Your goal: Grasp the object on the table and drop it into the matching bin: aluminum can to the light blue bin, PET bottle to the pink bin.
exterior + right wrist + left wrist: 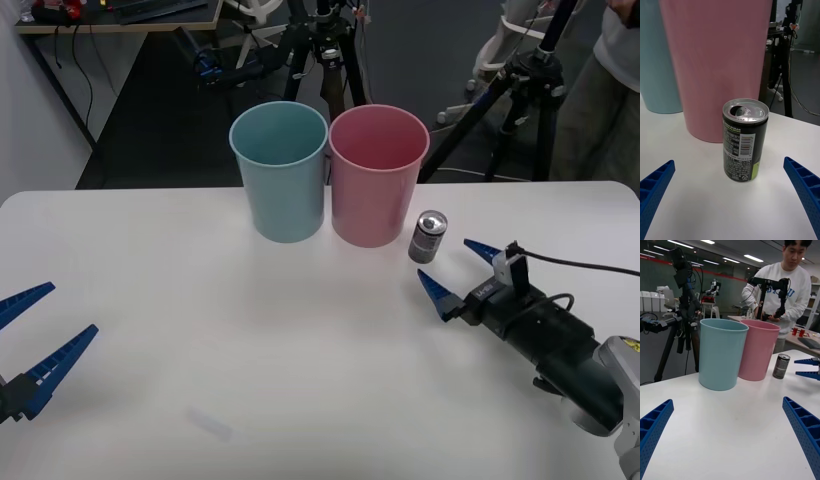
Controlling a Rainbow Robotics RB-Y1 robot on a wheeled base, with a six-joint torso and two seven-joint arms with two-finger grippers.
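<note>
Front view: can [428, 237] just ahead of open right hand [458, 270].

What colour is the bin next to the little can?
Pink, beside the can; clearest in the front view.

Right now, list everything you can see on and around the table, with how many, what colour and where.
aluminum can: one, silver with a dark label, upright on the table beside the pink bin, on its right-arm side, apart from both grippers.
light blue bin: one, light blue, upright at the table's far middle, right next to the pink bin.
pink bin: one, pink, upright between the light blue bin and the can.
table: one, white, before the robot.
tripods: black, on the floor beyond the table.
right gripper: one, blue fingers, open, low over the table just short of the can, pointing at it.
left gripper: one, blue fingers, open, at the table's near left edge, far from the can.
</note>
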